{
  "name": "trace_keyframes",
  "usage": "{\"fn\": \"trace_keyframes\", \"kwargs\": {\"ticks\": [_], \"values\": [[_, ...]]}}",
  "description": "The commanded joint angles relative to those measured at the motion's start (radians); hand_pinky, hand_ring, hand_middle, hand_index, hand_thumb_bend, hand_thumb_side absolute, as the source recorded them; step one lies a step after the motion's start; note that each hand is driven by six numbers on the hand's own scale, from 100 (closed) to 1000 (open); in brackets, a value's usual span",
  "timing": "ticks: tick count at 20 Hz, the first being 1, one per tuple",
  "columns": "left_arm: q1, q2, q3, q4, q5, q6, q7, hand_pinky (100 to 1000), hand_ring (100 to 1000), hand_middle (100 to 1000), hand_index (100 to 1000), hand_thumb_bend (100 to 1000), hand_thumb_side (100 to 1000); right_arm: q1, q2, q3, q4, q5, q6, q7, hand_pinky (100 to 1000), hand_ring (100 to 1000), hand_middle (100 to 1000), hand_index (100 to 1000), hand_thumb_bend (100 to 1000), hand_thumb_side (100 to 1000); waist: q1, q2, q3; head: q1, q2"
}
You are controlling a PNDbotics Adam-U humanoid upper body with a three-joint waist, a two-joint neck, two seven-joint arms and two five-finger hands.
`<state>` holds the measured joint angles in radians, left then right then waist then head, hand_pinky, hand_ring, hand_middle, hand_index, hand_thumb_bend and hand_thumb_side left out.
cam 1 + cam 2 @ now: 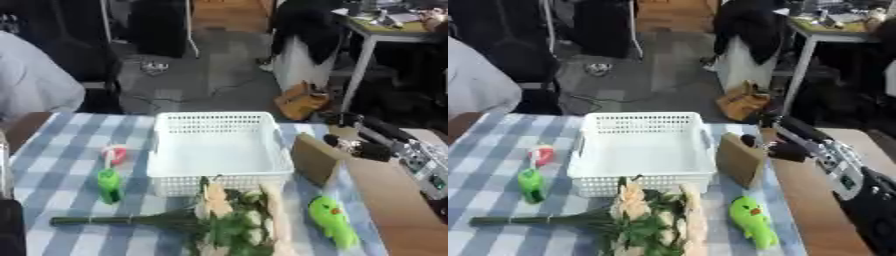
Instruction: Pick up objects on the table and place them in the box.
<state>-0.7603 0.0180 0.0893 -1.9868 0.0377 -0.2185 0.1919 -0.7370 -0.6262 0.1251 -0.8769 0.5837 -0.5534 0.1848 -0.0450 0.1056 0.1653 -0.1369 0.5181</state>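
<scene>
Your right hand (785, 145) beside the white basket (642, 145) is wide open; the left eye view shows less arm.

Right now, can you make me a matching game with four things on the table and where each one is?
Things:
1. basket
2. flowers
3. green toy
4. brown block

Places:
A. near right of the table
B. lying in front of the basket
C. middle of the table
D. near the right hand, right of the basket

Pairs: 1-C, 2-B, 3-A, 4-D
</scene>
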Motion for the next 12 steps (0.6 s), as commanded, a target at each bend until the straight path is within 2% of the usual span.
{"fn": "trace_keyframes", "kwargs": {"ticks": [1,4,6,9,12], "values": [[-0.026,-0.002,-0.003,-0.013,-0.002,-0.007,0.002,671,816,779,878,100,982,-0.022,-0.05,-0.017,-0.023,0.017,-0.001,0.003,885,919,870,909,584,1000,0.006,0.008,0.003,-0.016,-0.021],[-0.028,-0.004,-0.004,-0.013,-0.002,-0.007,0.002,671,816,778,878,100,979,-0.022,-0.052,-0.021,-0.029,0.059,-0.003,-0.04,874,910,852,891,550,1000,0.005,0.01,0.005,-0.027,-0.019],[-0.028,-0.006,-0.004,-0.013,-0.001,-0.007,0.002,671,815,778,877,100,979,-0.022,-0.053,-0.017,-0.022,0.116,0.026,-0.062,873,915,853,901,520,1000,0.004,0.01,0.008,-0.033,-0.017],[-0.029,-0.008,-0.004,-0.013,0.001,-0.009,0.003,670,814,776,876,100,978,-0.022,-0.052,-0.008,-0.004,0.21,0.081,-0.045,873,917,849,910,513,1000,0.004,0.01,0.011,-0.044,-0.018],[-0.029,-0.009,-0.005,-0.013,0.003,-0.009,0.004,670,813,775,876,100,974,-0.025,-0.05,-0.01,-0.003,0.265,0.104,-0.017,874,918,846,908,504,1000,0.004,0.012,0.012,-0.051,-0.019]]}}
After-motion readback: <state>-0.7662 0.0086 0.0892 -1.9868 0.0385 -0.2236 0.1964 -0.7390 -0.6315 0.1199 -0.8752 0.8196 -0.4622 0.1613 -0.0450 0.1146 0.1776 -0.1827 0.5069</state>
